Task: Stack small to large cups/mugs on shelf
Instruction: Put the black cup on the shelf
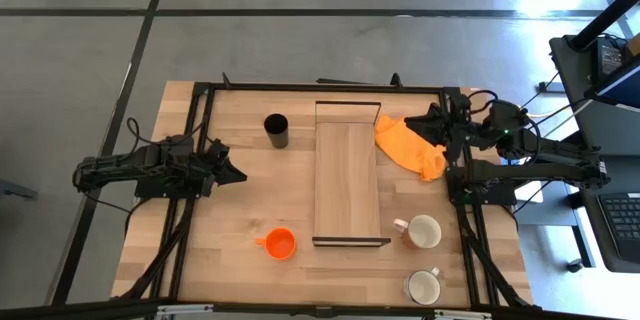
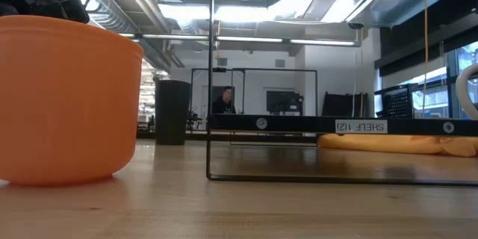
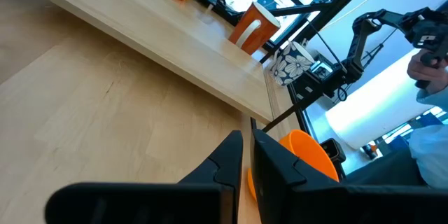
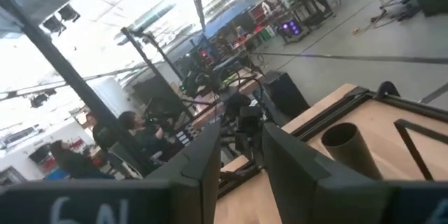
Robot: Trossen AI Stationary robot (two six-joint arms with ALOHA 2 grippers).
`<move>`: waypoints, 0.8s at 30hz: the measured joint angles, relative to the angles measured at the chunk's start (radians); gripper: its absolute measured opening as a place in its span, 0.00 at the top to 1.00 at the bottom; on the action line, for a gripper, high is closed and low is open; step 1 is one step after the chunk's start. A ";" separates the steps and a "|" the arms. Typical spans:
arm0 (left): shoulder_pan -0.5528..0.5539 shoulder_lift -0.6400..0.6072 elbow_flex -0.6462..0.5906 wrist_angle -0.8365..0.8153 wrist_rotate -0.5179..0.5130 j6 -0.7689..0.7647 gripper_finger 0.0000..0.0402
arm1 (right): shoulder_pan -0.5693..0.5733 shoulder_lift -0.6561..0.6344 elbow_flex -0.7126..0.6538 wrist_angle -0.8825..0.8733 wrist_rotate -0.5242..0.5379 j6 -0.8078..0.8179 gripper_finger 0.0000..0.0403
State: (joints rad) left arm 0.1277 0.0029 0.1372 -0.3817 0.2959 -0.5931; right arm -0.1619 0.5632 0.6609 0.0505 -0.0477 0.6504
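Observation:
The shelf (image 1: 347, 180), a long light-wood board in a black frame, lies mid-table. The black tumbler (image 1: 276, 130) stands upright off its far-left corner. The orange cup (image 1: 280, 244) stands near its near-left corner. A reddish-brown mug and a flower-patterned mug stand at the near right. My left gripper (image 1: 236, 173) hovers left of the shelf, shut and touching nothing; its wrist view shows the fingers (image 3: 246, 157) pointing at the shelf (image 3: 175, 42) and orange cup (image 3: 301, 150). My right gripper (image 1: 410, 120) is held at the far right, fingers slightly apart (image 4: 241, 154), facing the tumbler (image 4: 346, 147).
An orange cloth (image 1: 410, 147) lies crumpled by the shelf's far-right side, just below my right gripper. Bare wood lies between the tumbler and the orange cup. A black frame rail (image 1: 300, 88) borders the table. People sit in the room beyond (image 4: 133, 136).

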 joint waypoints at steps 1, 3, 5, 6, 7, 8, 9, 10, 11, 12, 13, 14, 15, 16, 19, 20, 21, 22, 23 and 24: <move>0.000 0.000 0.000 0.000 0.000 0.000 0.94 | 0.000 0.000 0.000 0.000 0.019 0.000 0.73; 0.000 0.000 0.000 0.000 0.000 0.000 0.94 | 0.000 0.000 0.000 0.000 0.082 -0.001 0.73; 0.000 0.000 0.000 0.000 0.000 0.000 0.94 | 0.000 0.000 0.000 0.000 0.153 -0.001 0.73; 0.000 0.000 0.000 0.000 0.000 0.000 0.94 | 0.000 0.000 0.000 0.000 0.189 -0.001 0.73; 0.000 0.000 0.000 0.000 0.000 0.000 0.94 | 0.000 0.000 0.000 0.000 0.220 -0.001 0.73; 0.000 0.000 0.000 0.000 0.000 0.000 0.94 | 0.000 0.000 0.000 0.000 0.246 -0.001 0.73; 0.000 0.000 0.000 0.000 0.000 0.000 0.94 | 0.000 0.000 0.000 0.000 0.267 0.000 0.73; 0.000 0.000 0.000 0.000 0.000 0.000 0.94 | 0.000 0.000 0.000 0.000 0.284 0.001 0.73; 0.000 0.000 0.000 0.000 0.000 0.000 0.94 | 0.000 0.000 0.000 0.000 0.291 0.003 0.73; 0.000 0.000 0.000 0.000 0.000 0.000 0.94 | 0.000 0.000 0.000 0.000 0.296 0.004 0.73; 0.000 0.000 0.000 0.000 0.000 0.000 0.94 | 0.000 0.000 0.000 0.000 0.303 0.004 0.73; 0.000 0.000 0.000 0.000 -0.001 0.000 0.94 | 0.000 0.002 0.000 0.000 0.313 0.004 0.73; 0.000 0.000 0.000 0.002 -0.010 0.000 0.94 | 0.000 0.004 0.000 0.000 0.323 0.004 0.73; 0.000 0.000 0.000 0.007 -0.034 0.001 0.94 | 0.000 0.004 0.000 0.000 0.335 0.004 0.73; 0.000 0.000 0.000 0.036 -0.130 -0.025 0.94 | 0.000 0.011 0.000 -0.004 0.369 0.001 0.73; 0.000 0.000 0.000 0.052 -0.150 -0.084 0.94 | 0.000 0.011 0.000 -0.008 0.377 0.002 0.73; 0.000 0.000 0.000 0.076 -0.159 -0.178 0.94 | 0.000 0.013 0.000 -0.009 0.383 0.003 0.73; 0.000 0.000 0.000 0.099 -0.170 -0.262 0.94 | 0.000 0.015 0.000 -0.010 0.391 0.003 0.73; 0.000 0.000 0.000 0.117 -0.191 -0.330 0.94 | 0.000 0.017 0.000 -0.010 0.394 0.003 0.73; 0.000 0.000 0.000 0.129 -0.215 -0.365 0.94 | 0.000 0.018 0.000 -0.011 0.394 0.007 0.73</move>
State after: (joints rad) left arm 0.1278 0.0027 0.1375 -0.2528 0.0810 -0.9581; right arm -0.1616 0.5812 0.6609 0.0394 0.3468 0.6577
